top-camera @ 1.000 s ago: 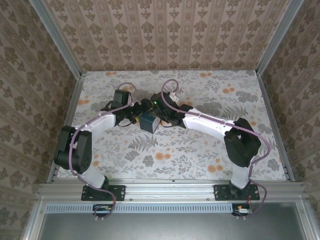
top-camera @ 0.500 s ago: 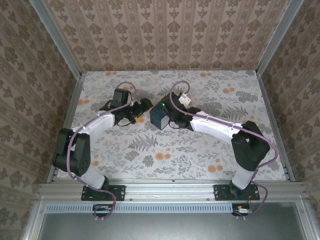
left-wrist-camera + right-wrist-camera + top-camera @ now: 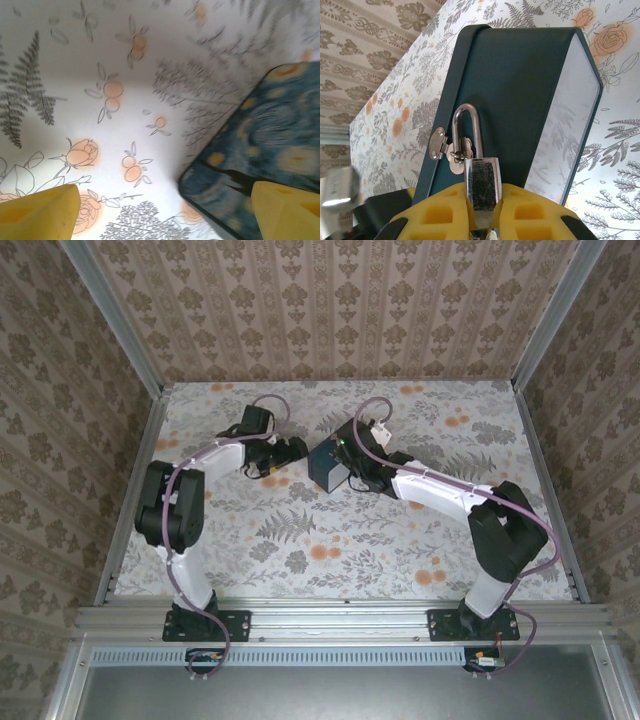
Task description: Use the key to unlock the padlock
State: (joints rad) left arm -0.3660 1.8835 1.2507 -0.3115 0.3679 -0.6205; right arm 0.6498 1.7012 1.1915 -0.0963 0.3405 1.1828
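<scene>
My right claw (image 3: 482, 207) is clamped shut on the padlock (image 3: 482, 184). Its yellow pads (image 3: 440, 215) press on either side of the lock's body, which stands upright between them. Just ahead of the pads, the lock's steel loop (image 3: 468, 127) runs through a small hasp (image 3: 440, 145) on the edge of the blue box (image 3: 520, 85). So the lock sits at the box's side, right against my grip. I cannot tell whether the loop is latched, or whether the box rests flat.

My left claw (image 3: 165, 212) is spread wide with nothing between its fingers (image 3: 40, 210). One finger is over bare cloth. The other is over the corner of the box's swirl-painted face, which reaches in from that side. From overhead, this claw points at the box from the side opposite my right claw, near it but apart, so the box lies between the two.

Under both claws is the cloth (image 3: 100, 75), white and printed with grey ferns and pale orange flowers, and it covers the whole table. Beyond it, the walls (image 3: 330, 300) are papered in a beige damask pattern on three sides. Grey metal rails (image 3: 340, 620) run up the corners and along the near edge behind the arm bases.
</scene>
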